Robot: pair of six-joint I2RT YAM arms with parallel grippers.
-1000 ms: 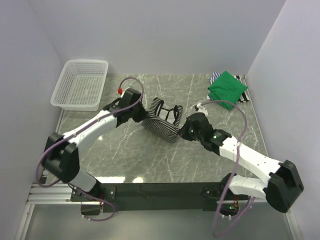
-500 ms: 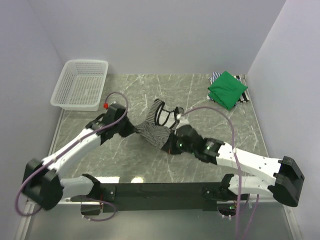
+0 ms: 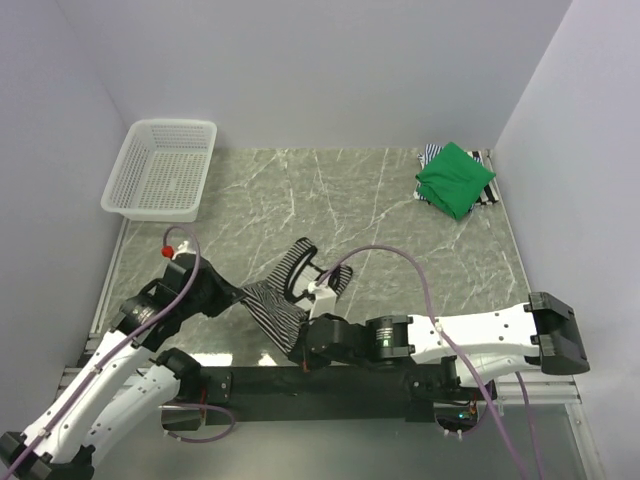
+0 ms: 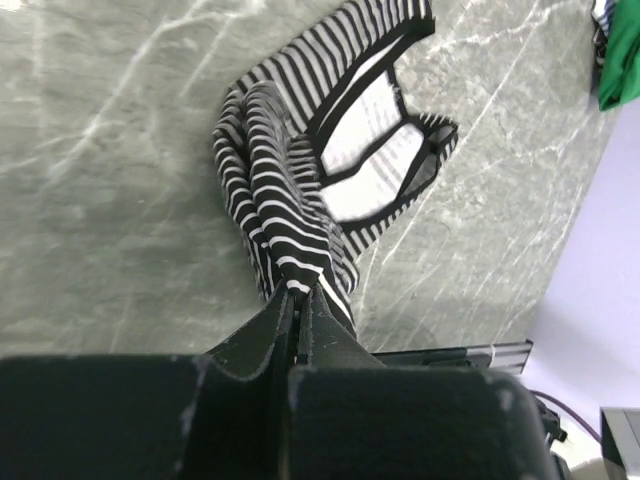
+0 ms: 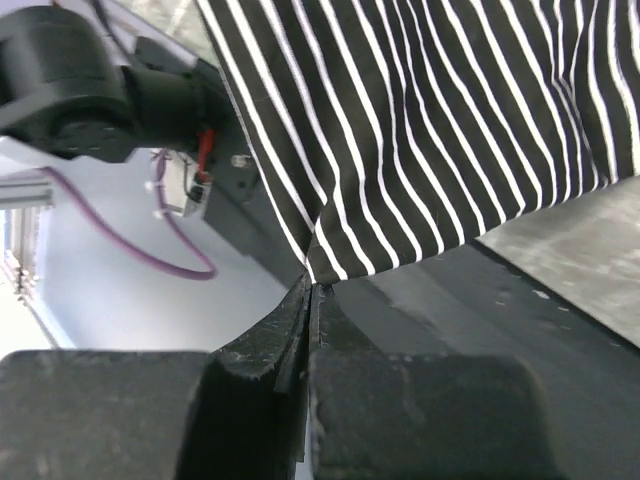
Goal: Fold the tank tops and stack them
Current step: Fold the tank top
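The black-and-white striped tank top (image 3: 285, 295) lies stretched at the table's near edge, its straps pointing toward the back. It also shows in the left wrist view (image 4: 290, 200) and the right wrist view (image 5: 420, 120). My left gripper (image 3: 238, 296) is shut on its left hem corner (image 4: 300, 285). My right gripper (image 3: 303, 350) is shut on its right hem corner (image 5: 315, 275), lifted just over the front rail. The green tank top (image 3: 455, 179) lies folded at the back right on the folded blue-and-white striped tank top (image 3: 430, 155).
A white mesh basket (image 3: 162, 168) stands at the back left corner. The black front rail (image 3: 330, 380) runs under my right gripper. Grey walls close in the left, back and right sides.
Both grippers have pulled the striped tank top from the table's middle toward the near edge. Both arms have drawn back low over the front rail.
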